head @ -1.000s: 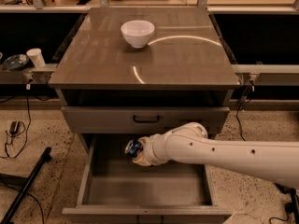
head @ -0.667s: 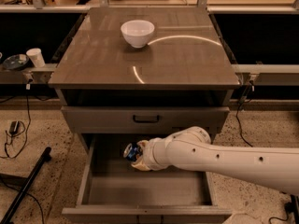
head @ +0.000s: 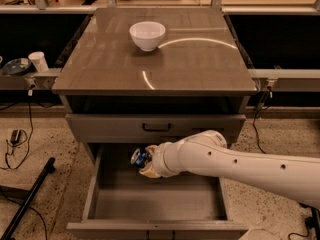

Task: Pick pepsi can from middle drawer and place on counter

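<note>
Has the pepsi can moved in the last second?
Yes, slightly. The pepsi can, at the gripper inside the middle drawer, has shifted a little to the left, judged against the black handle on the drawer above.

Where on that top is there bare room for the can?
The counter is bare in front of and on both sides of the white bowl, which sits near its back edge. The back of the drawer is crowded: the gripper is there at the can.

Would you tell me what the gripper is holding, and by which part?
The gripper holds the pepsi can around its body, inside the middle drawer.
</note>
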Action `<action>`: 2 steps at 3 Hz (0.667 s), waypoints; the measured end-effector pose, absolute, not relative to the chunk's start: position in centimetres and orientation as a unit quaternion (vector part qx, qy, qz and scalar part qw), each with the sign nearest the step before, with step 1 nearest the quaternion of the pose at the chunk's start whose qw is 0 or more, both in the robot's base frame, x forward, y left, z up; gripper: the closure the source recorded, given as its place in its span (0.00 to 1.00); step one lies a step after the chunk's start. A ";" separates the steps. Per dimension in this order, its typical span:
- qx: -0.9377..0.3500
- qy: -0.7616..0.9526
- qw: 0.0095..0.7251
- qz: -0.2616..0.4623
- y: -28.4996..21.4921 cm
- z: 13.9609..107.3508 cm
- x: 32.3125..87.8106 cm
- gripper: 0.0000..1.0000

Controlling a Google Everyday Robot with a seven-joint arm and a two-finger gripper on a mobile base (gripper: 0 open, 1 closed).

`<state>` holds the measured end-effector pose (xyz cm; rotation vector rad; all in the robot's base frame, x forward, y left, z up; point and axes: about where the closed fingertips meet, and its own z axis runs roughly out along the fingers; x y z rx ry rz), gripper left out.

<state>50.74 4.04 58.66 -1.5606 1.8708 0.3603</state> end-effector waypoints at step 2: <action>-0.604 0.707 0.337 0.149 3.6 60.7 53.1 1.00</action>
